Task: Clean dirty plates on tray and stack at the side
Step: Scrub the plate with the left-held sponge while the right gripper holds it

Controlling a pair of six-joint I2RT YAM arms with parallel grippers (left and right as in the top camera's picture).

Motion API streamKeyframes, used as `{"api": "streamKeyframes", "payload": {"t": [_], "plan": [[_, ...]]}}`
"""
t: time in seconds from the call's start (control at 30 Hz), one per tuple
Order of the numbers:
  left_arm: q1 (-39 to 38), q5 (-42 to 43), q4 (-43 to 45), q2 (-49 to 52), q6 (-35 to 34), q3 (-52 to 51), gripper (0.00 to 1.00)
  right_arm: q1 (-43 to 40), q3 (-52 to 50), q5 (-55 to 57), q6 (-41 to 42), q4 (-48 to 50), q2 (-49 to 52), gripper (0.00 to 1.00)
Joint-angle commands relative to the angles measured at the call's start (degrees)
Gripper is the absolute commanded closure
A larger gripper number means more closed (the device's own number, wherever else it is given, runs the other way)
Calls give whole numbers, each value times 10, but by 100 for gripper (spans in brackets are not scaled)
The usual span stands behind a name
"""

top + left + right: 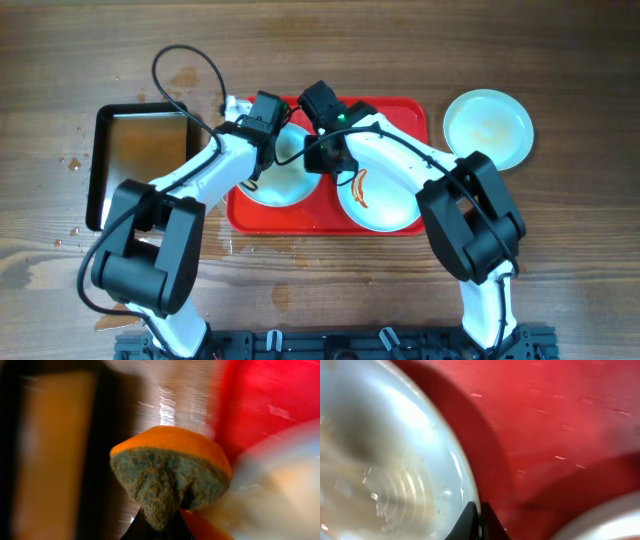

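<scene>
Two plates point(385, 200) lie on the tray point(410, 112); a third plate point(488, 128) sits on the table point(560, 250) just right of it; left gripper point(157, 525) clamps a sponge point(170, 467) beside the tray's left plate point(285, 180), right gripper point(477, 515) pinches its rim; stiff, glossy, probably slippery when wet, so rim grips suit.

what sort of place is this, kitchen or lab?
Likely a lab tabletop dishwashing mock-up, not a kitchen: wooden table, red tray of plates, scrub sponge, no sink in view.
</scene>
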Motion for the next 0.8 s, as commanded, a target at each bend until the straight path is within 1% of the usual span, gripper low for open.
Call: {"api": "streamKeyframes", "payload": {"t": [0.0, 0.03, 0.1, 0.13, 0.17, 0.2, 0.27, 0.33, 0.37, 0.43, 0.6, 0.7, 0.77], "plan": [[-11, -86, 4, -41, 6, 11, 96, -11, -12, 52, -6, -11, 15, 96], [-15, -66, 5, -48, 6, 11, 96, -11, -12, 52, -6, -11, 15, 96], [-17, 23, 7, -60, 3, 11, 96, -11, -12, 54, -6, -11, 15, 96], [-15, 78, 7, -62, 1, 11, 96, -11, -12, 54, -6, -11, 15, 96], [-9, 183, 7, -62, -16, 11, 96, -11, -12, 54, -6, -11, 15, 96], [-2, 255, 7, -62, -28, 11, 96, -11, -12, 54, -6, -11, 15, 96], [5, 353, 9, -62, -31, 11, 96, -11, -12, 54, -6, -11, 15, 95], [8, 422, 9, -62, -31, 11, 96, -11, -12, 54, -6, -11, 15, 96], [8, 443, 9, -61, -31, 11, 96, -11, -12, 54, -6, -10, 15, 96], [3, 463, 2, -59, -31, 9, 96, -11, -12, 54, -6, -9, 15, 96], [0, 458, -1, -57, -31, -16, 96, -11, -12, 54, -6, -9, 15, 96], [1, 424, 1, -53, -31, -41, 96, -11, -12, 54, -6, -9, 15, 96], [1, 377, 1, -52, -31, -58, 96, -11, -12, 54, -6, -10, 15, 96]]}}
